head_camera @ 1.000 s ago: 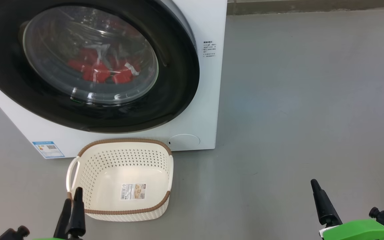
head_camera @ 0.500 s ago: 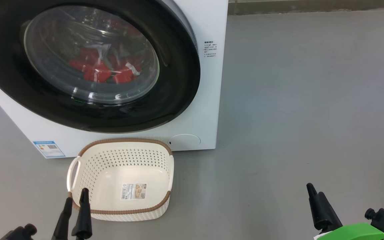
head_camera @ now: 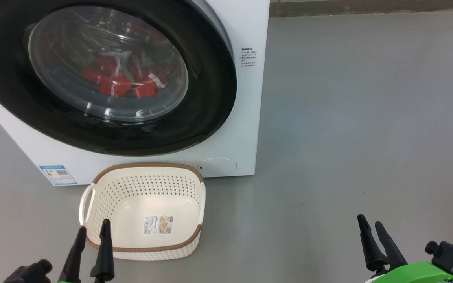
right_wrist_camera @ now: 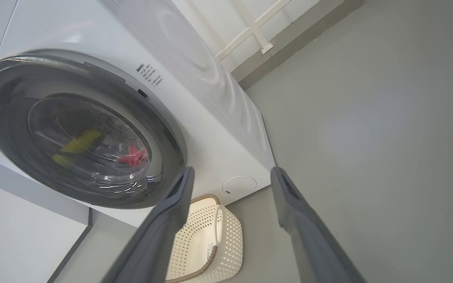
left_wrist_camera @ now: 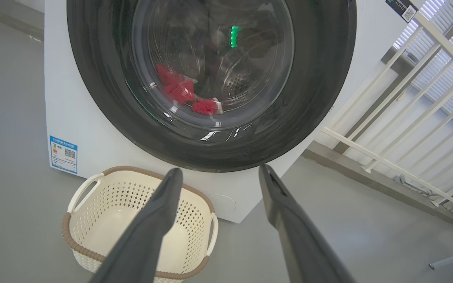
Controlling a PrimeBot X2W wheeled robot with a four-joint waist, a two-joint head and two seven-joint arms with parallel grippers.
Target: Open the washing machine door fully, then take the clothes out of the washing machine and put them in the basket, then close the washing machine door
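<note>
Sitting just before the washing machine (head_camera: 246, 31), the empty basket (head_camera: 148, 167) can catch the clothes (head_camera: 120, 84) lying behind the shut door (head_camera: 210, 98). The left end effector (head_camera: 93, 225) and right end effector (head_camera: 369, 220) hover spread, empty.

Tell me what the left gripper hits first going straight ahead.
The left gripper would probably meet the washing machine door, at its lower black rim, passing above the basket; depth is unclear.

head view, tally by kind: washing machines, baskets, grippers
washing machine: 1
basket: 1
gripper: 2, the left gripper and the right gripper, both open
total: 4
</note>
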